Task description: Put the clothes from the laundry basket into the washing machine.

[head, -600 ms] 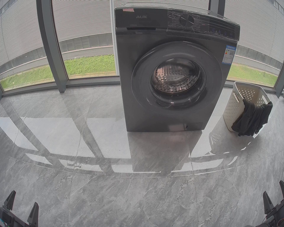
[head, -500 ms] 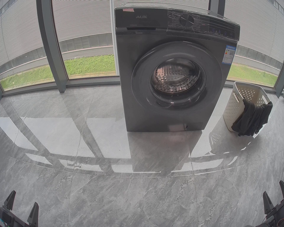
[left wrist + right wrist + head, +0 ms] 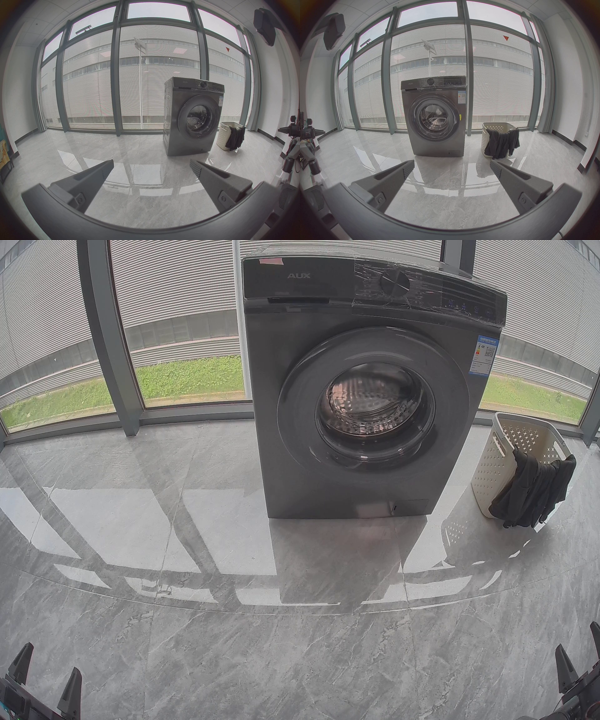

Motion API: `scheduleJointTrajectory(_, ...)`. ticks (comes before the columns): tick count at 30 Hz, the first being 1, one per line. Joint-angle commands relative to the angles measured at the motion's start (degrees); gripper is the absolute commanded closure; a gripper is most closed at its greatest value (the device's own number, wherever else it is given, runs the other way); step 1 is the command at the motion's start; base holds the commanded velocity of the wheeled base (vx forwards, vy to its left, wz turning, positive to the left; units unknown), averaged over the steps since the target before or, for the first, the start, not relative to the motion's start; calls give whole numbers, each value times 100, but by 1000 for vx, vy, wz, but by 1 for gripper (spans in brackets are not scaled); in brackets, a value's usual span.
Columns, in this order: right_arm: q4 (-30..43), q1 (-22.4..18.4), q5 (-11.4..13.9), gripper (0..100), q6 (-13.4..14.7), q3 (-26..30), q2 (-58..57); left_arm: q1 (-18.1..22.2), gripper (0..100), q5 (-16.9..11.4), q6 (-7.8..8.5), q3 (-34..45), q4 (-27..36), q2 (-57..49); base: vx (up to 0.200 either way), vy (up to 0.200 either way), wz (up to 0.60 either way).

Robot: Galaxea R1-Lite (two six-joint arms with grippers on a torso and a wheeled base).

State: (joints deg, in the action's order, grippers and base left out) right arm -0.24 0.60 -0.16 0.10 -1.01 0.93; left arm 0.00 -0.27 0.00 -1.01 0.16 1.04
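A dark garment (image 3: pixel 531 490) hangs over the near rim of the white perforated laundry basket (image 3: pixel 490 471), most of its length draped down the outer wall, its lower end close to the floor. The part folded inside is hidden, and whether more clothes lie in the basket cannot be told from any view. The basket stands on the floor just to the right of the washing machine (image 3: pixel 281 396), apart from it by a narrow gap.

The machine's round door (image 3: pixel 375 405) looks closed, with the steel drum visible through its glass, though reflections make the latch side hard to read. Clear film covers the control panel on top.

Both arms are well apart from the machine and basket, low at the near edge of the scene. The left gripper (image 3: pixel 47 674) sits at the near left corner, its body cut off by the frame; its two fingers are spread wide with nothing between them. The right gripper (image 3: pixel 578 643) sits at the near right corner, likewise cut off, fingers spread and empty.

Glossy grey marble floor (image 3: pixel 250 615) lies between them and the machine, and tall windows (image 3: pixel 181 315) stand behind it.
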Motion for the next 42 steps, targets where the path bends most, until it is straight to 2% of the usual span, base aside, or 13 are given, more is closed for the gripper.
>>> scheduleJointTrajectory(1, -2, 2, -2, 0, -1, 101, -31, 0, 0, 0, 0, 101, 2, -95, 0, 0, 0)
scheduleJointTrajectory(9, -2, 2, -2, 0, -1, 101, -31, -9, 0, 0, -18, 101, 2, -86, 0, 0, 0)
scheduleJointTrajectory(33, -2, 2, -11, 0, -1, 101, -31, 0, 0, 0, 0, 101, 2, -95, 200, 0, 0)
scheduleJointTrajectory(39, -2, 2, -11, 0, -1, 101, -31, 0, 0, 0, -9, 101, 2, -95, 0, 0, 0)
scheduleJointTrajectory(42, -2, 2, -11, 0, -1, 101, -31, 0, 0, 0, -9, 101, 2, -95, 0, -200, 0)
